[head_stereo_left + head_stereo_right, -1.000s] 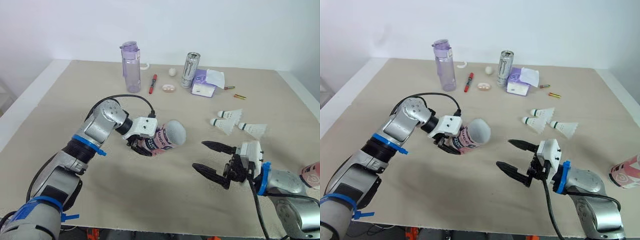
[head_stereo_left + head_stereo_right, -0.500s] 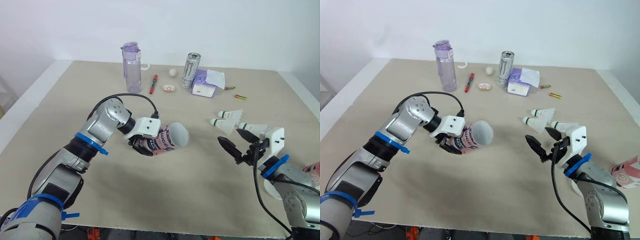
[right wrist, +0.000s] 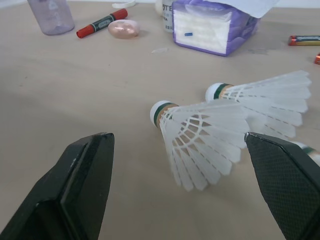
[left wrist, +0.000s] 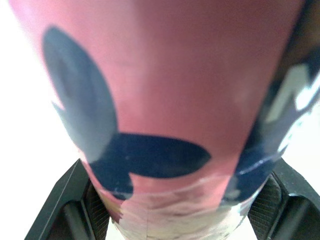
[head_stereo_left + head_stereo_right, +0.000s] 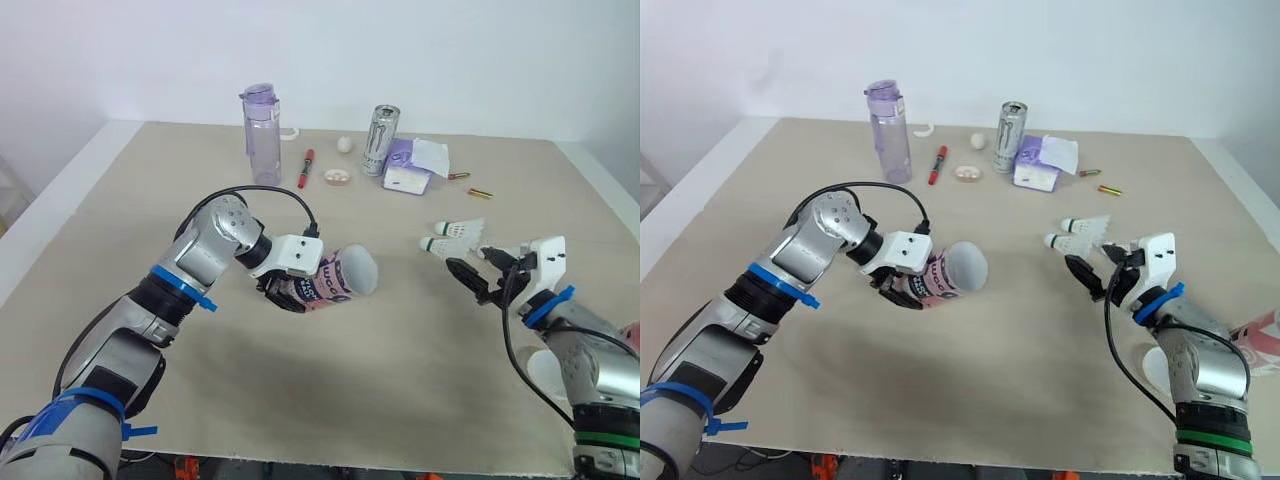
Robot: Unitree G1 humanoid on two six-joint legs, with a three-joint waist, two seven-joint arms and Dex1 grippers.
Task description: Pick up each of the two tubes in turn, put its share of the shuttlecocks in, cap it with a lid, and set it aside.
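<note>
1. Head views: the left claw [image 5: 290,291] was pinching the pink tube [image 5: 335,277], holding it on a slant above the tabletop [image 5: 300,400] with its pale round end turned toward the right arm. The right claw [image 5: 464,262] was spread wide, down low and just beside the near shuttlecock [image 5: 443,250], with the far shuttlecock [image 5: 458,229] right behind it. The second tube [image 5: 1258,328] sat at the right edge, close to that arm. My worry was that a sloppy swing back toward the held tube could knock the second tube off.

2. Left wrist view: the pink tube [image 4: 160,100] was clamped between both fingers [image 4: 65,200]. From the head views the grip looked to be toward the back end. So pushing a shuttlecock into the mouth could lever the tube round or make it slip in the grip. I couldn't tell whether anything was inside yet.

3. Right wrist view: the fingers [image 3: 85,185] stood well apart, with the near shuttlecock [image 3: 200,132] lined up between them. Its skirt overlapped the far shuttlecock [image 3: 260,92]. Closing there could grab both, crush the feathers, or just shove the pair away. Pinching the skirt rather than the cork end would also make it awkward to feed it in cork-first.
</note>
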